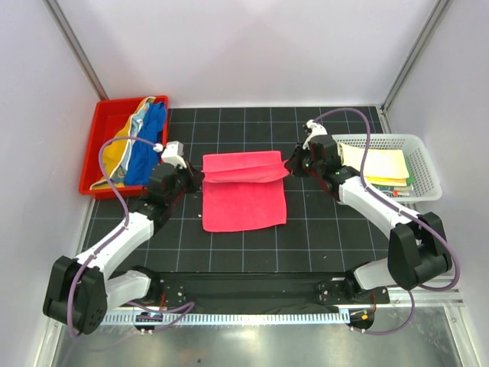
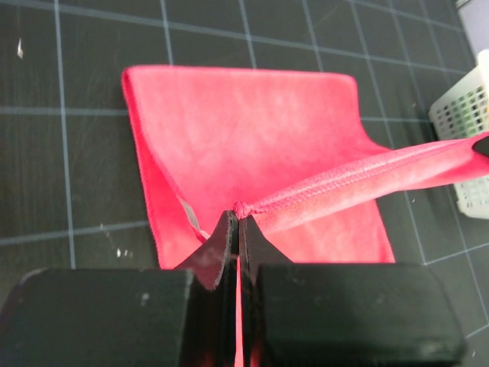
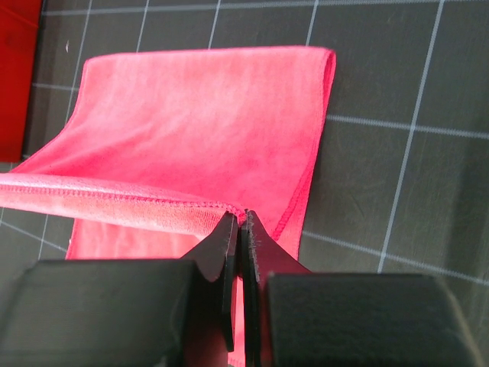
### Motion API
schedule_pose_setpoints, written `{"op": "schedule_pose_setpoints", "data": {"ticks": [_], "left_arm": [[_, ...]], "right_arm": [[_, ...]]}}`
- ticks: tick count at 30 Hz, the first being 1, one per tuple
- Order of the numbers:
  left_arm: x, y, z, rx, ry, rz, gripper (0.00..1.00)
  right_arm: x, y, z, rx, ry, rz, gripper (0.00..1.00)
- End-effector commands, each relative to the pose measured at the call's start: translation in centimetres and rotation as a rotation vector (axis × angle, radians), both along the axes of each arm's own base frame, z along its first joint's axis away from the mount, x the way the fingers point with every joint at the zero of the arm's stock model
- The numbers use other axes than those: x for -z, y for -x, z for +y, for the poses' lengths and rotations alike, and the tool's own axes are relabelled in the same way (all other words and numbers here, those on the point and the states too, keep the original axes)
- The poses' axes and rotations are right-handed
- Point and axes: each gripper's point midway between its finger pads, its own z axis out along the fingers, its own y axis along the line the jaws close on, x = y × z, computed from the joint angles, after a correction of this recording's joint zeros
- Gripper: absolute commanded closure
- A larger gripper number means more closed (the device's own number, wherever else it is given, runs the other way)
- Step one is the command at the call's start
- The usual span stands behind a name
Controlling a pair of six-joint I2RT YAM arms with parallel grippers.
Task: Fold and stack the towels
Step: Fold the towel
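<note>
Top external: left gripper [image 1: 192,177], right gripper [image 1: 291,164] each clenched on pink-red towel [image 1: 243,206] corner; held edge taut left-right, parallel to table [image 1: 328,225] near edge, raised over flat cloth.

We see our right hand [image 3: 238,218] at the bottom of the view, its two black fingers [image 3: 220,248] pressed together, with a corner of the pink-red towel [image 3: 206,115] pinched between their tips. A sliver of the same cloth shows lower down in the slit between the fingers. From the pinch a stitched hem runs out to the left edge of the view, raised above the rest of the cloth as a stretched band. Beyond it the towel lies flat on the dark desk [image 3: 397,191], which is crossed by pale grid lines. At the upper left corner we see part of a red bin [image 3: 17,69], near the towel's left edge.
</note>
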Motion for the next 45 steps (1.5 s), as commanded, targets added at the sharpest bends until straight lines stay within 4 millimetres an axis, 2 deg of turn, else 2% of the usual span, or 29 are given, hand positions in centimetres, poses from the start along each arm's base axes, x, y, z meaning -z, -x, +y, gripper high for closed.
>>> {"op": "schedule_pose_setpoints", "data": {"ticks": [1, 4, 8, 16, 19, 20, 27, 31, 37, 44, 45], "left_arm": [[0.2, 0.6, 1.0, -0.055, 0.009, 0.001, 1.00], [1.1, 1.1, 1.4, -0.077, 0.017, 0.028, 1.00], [2.4, 2.0, 1.0, -0.058, 0.017, 0.068, 1.00], [5.3, 3.0, 1.1, -0.059, -0.001, 0.141, 1.00], [4.9, 3.1, 1.1, -0.061, 0.006, 0.138, 1.00], [4.9, 3.3, 1.2, -0.060, 0.004, 0.144, 1.00], [2.0, 3.5, 1.6, -0.073, 0.011, 0.105, 1.00], [2.0, 3.8, 1.4, -0.061, 0.018, 0.107, 1.00], [4.2, 4.8, 1.2, -0.056, 0.022, 0.162, 1.00], [7.3, 6.2, 0.3, -0.013, 0.042, 0.230, 1.00], [8.2, 6.5, 0.3, -0.010, 0.041, 0.248, 1.00]], "right_arm": [[-0.8, 0.6, -0.1, 0.022, -0.011, -0.021, 0.99], [0.0, 1.4, 0.2, 0.014, -0.012, -0.003, 0.99], [2.1, 2.5, 0.1, 0.019, 0.014, 0.041, 0.99], [4.6, 3.2, 0.0, 0.022, 0.034, 0.091, 0.99], [4.2, 3.1, 0.1, 0.016, 0.040, 0.090, 0.99], [3.3, 2.9, 0.2, 0.017, 0.039, 0.075, 0.99], [0.6, 2.6, -0.5, 0.041, 0.053, 0.028, 0.99], [0.8, 3.0, -0.7, 0.042, 0.058, 0.034, 0.99], [2.9, 3.9, -0.5, 0.037, 0.064, 0.072, 0.99], [7.3, 5.5, -0.2, 0.028, 0.072, 0.168, 0.99], [7.7, 5.7, 0.1, 0.019, 0.071, 0.175, 0.99]]}}
